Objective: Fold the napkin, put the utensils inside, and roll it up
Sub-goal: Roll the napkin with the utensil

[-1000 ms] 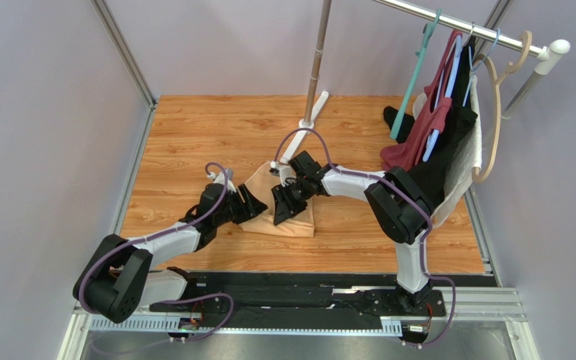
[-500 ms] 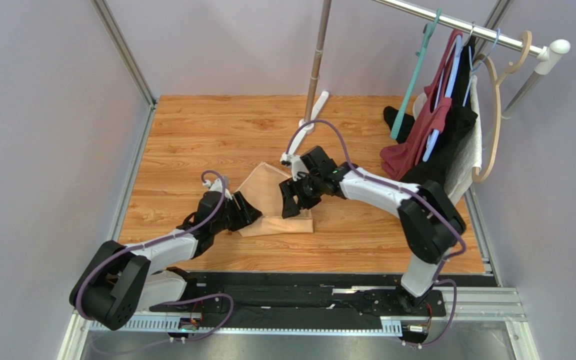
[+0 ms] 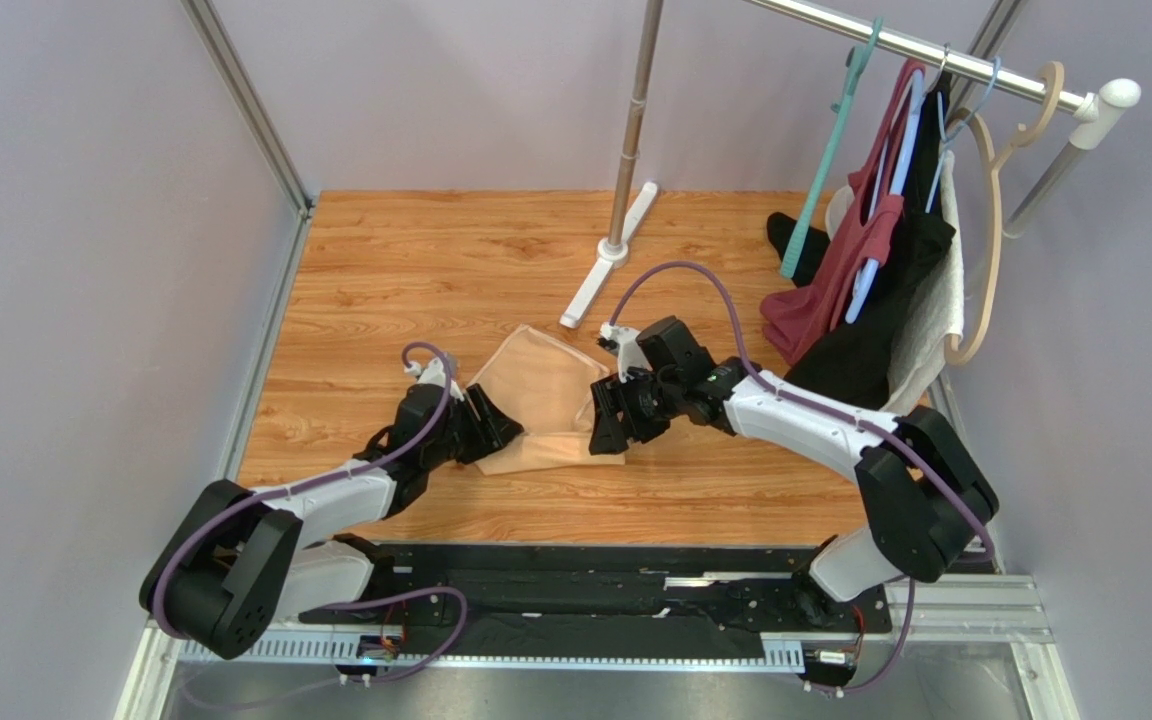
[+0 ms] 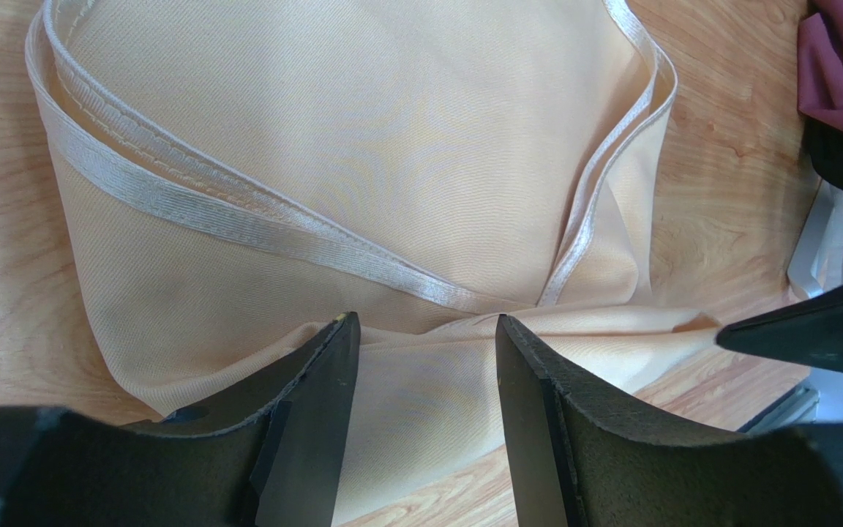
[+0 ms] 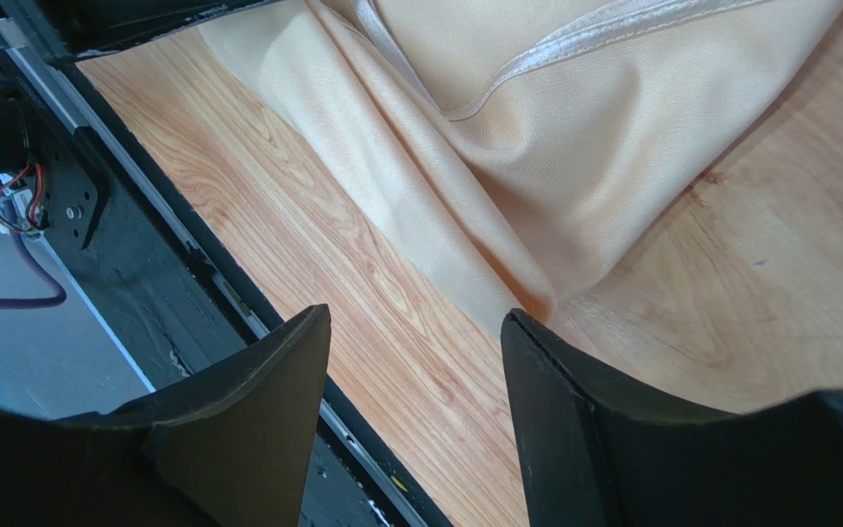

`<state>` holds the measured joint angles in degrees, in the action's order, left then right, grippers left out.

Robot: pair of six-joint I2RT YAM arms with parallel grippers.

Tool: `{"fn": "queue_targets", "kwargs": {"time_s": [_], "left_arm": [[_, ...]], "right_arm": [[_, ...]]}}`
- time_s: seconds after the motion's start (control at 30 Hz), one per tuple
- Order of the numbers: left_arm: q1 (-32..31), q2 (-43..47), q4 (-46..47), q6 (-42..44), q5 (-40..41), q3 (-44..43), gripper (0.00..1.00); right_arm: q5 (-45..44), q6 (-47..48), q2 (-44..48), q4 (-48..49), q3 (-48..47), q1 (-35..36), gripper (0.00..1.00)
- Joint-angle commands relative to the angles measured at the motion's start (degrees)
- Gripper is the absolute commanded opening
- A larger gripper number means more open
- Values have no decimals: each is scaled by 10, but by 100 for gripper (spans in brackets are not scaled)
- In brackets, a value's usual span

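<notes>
I am watching the left gripper point(image 3: 495, 425) resting at the left near edge of the napkin point(image 3: 549, 393), its jaws standing fairly wide with loose fabric lying between them, unpinched. The napkin is lying folded mid-counter point(image 3: 417, 255), its long near edge running left to right and one corner pointing far. The right gripper point(image 3: 606, 428) is hovering just beside the napkin's right near corner, jaws wide, gripping nothing.
</notes>
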<state>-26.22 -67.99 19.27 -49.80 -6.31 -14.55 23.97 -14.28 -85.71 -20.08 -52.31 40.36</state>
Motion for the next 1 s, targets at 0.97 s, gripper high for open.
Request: {"fn": "queue_targets", "kwargs": {"time_s": [0.97], "left_arm": [[-1, 6, -12, 111, -6, 7, 57]], "right_arm": [[-268, 260, 7, 234, 66, 193, 77]]}}
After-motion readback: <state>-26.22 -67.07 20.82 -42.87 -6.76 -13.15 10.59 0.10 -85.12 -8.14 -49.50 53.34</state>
